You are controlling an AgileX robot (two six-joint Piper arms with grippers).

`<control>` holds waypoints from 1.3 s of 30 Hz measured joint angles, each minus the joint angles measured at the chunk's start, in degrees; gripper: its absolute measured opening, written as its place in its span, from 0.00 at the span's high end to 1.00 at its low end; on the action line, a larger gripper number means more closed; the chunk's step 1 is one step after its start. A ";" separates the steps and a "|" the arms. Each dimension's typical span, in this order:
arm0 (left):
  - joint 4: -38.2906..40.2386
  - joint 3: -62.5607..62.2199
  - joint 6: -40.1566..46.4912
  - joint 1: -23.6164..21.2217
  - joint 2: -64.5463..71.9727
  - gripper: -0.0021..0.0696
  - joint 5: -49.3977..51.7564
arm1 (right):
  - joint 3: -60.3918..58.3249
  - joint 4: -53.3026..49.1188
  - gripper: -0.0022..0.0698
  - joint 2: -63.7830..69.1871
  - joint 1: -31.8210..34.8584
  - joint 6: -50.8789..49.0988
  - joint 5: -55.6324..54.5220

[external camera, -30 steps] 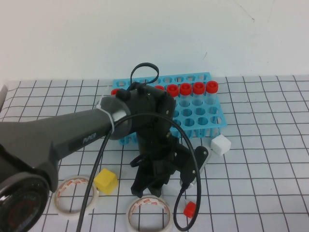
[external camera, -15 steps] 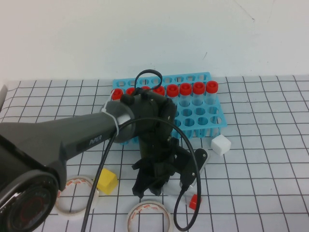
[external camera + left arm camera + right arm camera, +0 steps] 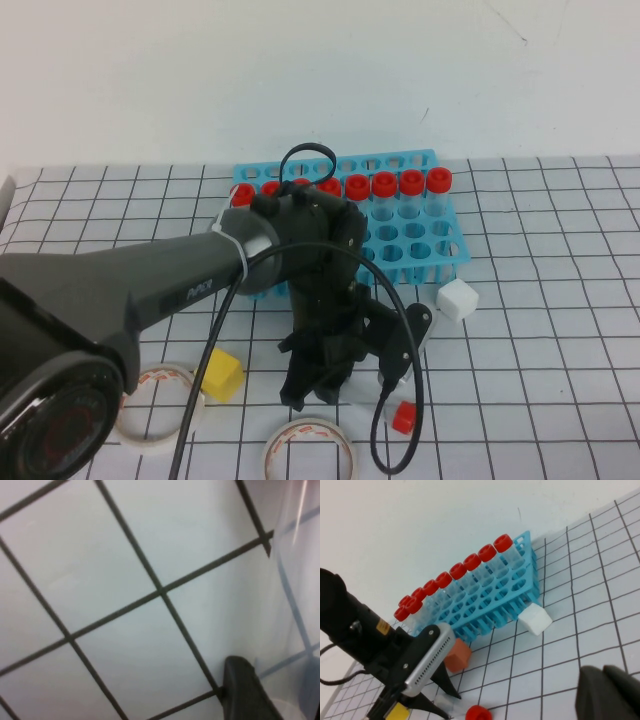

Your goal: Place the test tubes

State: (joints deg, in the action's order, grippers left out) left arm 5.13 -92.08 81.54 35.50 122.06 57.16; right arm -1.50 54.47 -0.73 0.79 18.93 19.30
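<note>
**My left fingers straddle the loose tube in front of the rack**

My left gripper (image 3: 320, 393) points down at the gridded white mat (image 3: 540, 350), on my side of the blue plastic rack (image 3: 420, 245) and near its front edge. Its two tapered black fingers (image 3: 446, 684) stand apart. The loose test tube (image 3: 400, 418) lies flat beside them, also on my side of the rack, a clear cylinder with a round red cap. In my left wrist view one rounded dark fingertip sits just beside the tube's glassy wall (image 3: 295, 605), and I cannot tell whether they touch. A perforated silver housing (image 3: 427, 662) rides above the fingers, and a black cable (image 3: 418, 390) loops off my wrist past the tube.

The rack is an open lattice of round holes. Eight red-capped tubes (image 3: 385, 184) stand upright along its far row.

A white cube (image 3: 458, 298) sits just off the rack's near right corner. An orange cube (image 3: 457, 655) sits near the rack's front edge, close by my left fingers. A yellow cube (image 3: 221, 374) lies well in front of the rack's left end. One tape roll (image 3: 125, 410) lies farther left of that cube, and another tape roll (image 3: 310, 430) lies just past my fingertips, farther from the rack.

My right gripper (image 3: 607, 692) hangs off the rack's right side, above the mat, with its smooth dark fingers pressed together and holding nothing.
</note>
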 joint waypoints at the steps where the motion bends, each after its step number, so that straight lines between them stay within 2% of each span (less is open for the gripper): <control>1: 0.00 0.00 -1.03 0.00 -0.25 0.68 0.00 | 0.00 0.26 0.97 0.00 0.00 0.42 0.00; 6: -0.63 0.00 -6.72 0.00 -4.16 0.68 2.62 | 0.00 4.38 0.97 0.00 0.00 6.59 1.34; 9: 0.47 0.00 -11.03 -1.64 -9.58 0.68 5.86 | 0.00 10.50 0.97 0.00 0.00 15.92 3.44; 11: 3.96 0.70 -12.64 -4.33 -13.83 0.68 6.78 | 0.00 15.58 0.97 0.00 0.00 23.85 5.02; 15: 17.05 5.33 -13.55 -13.77 -20.57 0.68 6.78 | 0.90 21.48 0.97 0.00 0.00 36.68 8.42; 18: 27.89 11.19 -12.55 -21.16 -24.12 0.68 6.69 | 3.62 22.61 0.97 0.11 0.00 40.24 8.55; 21: 39.04 17.70 -7.32 -24.91 -27.75 0.68 5.98 | 6.07 24.09 0.97 3.28 0.00 42.40 8.97; 22: 45.66 22.42 -3.18 -25.21 -30.01 0.68 4.99 | 7.33 25.98 0.97 7.19 0.00 45.12 10.13; 26: 57.82 30.47 1.90 -24.29 -33.46 0.68 0.97 | 10.74 34.79 0.97 17.68 -0.08 55.38 13.28; 28: 66.64 34.91 5.73 -23.52 -34.62 0.68 -0.75 | 13.16 39.21 0.97 22.86 -0.08 61.14 15.52; 31: 80.16 41.29 12.54 -22.20 -35.55 0.68 -1.72 | 17.90 41.24 0.97 31.35 -0.12 67.53 19.91; 33: 86.37 45.02 18.01 -21.56 -35.65 0.68 -1.72 | 21.76 41.76 0.97 37.48 -0.12 69.15 22.61; 37: 89.81 48.56 22.80 -19.83 -35.76 0.68 -2.67 | 28.97 41.89 0.90 49.10 -0.12 69.39 28.31; 39: 90.30 48.56 23.26 -19.30 -35.76 0.68 -2.67 | 32.63 41.89 0.79 55.05 -0.12 69.39 32.86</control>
State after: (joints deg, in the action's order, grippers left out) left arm 95.43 -43.51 104.80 16.20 86.30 54.49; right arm 31.12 96.35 54.32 0.67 88.32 52.16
